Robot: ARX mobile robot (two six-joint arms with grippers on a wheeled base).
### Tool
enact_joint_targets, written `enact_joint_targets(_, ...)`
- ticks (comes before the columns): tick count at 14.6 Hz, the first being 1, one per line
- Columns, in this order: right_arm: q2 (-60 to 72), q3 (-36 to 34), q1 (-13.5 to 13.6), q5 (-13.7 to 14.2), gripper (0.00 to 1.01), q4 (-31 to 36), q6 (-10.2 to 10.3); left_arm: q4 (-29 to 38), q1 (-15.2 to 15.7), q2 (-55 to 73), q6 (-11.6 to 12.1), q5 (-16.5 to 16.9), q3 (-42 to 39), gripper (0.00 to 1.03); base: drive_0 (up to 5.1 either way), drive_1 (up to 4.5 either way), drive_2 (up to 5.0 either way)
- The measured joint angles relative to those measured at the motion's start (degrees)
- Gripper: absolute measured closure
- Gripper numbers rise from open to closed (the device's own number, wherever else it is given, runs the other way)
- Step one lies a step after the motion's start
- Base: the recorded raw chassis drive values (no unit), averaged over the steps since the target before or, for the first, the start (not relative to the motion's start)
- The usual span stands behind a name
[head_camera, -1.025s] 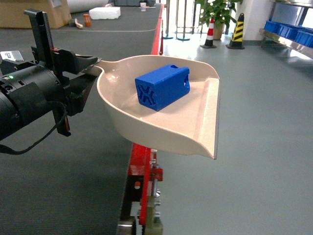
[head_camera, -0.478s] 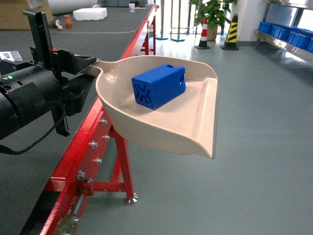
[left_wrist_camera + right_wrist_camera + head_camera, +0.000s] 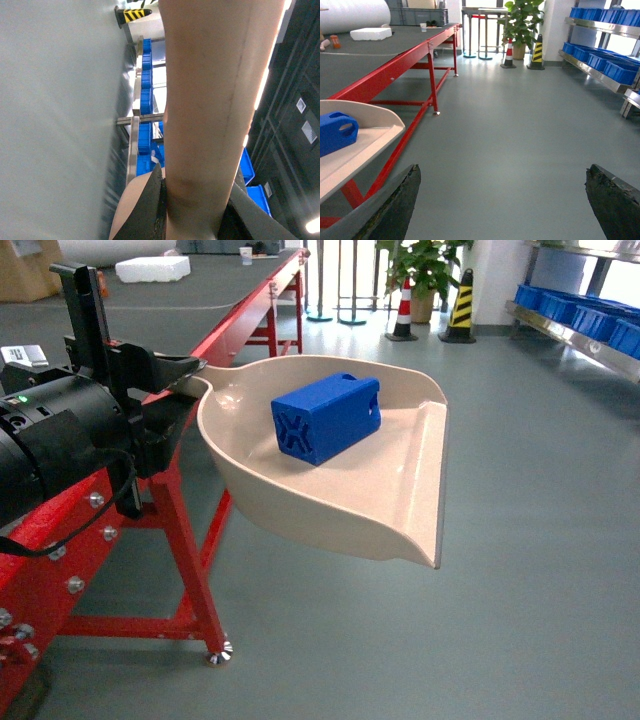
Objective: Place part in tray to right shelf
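Beige tray (image 3: pixel 400 500) holds the blue part (image 3: pixel 327 418) lying on its side, X-ribbed end showing. Left gripper (image 3: pixel 170 375) clamps the tray's handle; right gripper (image 3: pixel 505 200) is spread, holding nothing.

Bright-blue part (image 3: pixel 327 418) with an X-shaped rib pattern on one end; cream-beige tray (image 3: pixel 390 505); black left gripper (image 3: pixel 150 390); red-framed table (image 3: pixel 415 52) with dark grey top; grey-green floor (image 3: pixel 540 540); blue crates (image 3: pixel 600 62) on steel shelf (image 3: pixel 592 75); yellow-and-black striped cone (image 3: pixel 461 306); red-and-white cone (image 3: pixel 404 310); green plant (image 3: pixel 519 17).
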Motion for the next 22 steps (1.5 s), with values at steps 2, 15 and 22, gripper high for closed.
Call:
enact_joint_targets(2,0.17,0.00,-0.11,0.11,0.03,-0.39,0.00,-0.04,-0.02,0.00,0.04,-0.17,-0.02,0.86,5.0,-2.42,-2.4)
enact_joint_targets(15,0.00,0.00,-0.33,0.15,0.03,0.07,0.02,0.20,-0.24,0.00,0.11,-0.02,-0.04,0.86,4.9,-1.66,-3.2)
enact_joint_targets(22,0.02,0.00,-0.33,0.22,0.03,-0.13,0.02,0.20,-0.33,0.00,0.13,0.17,-0.04,0.86,1.2,3.94,-4.2)
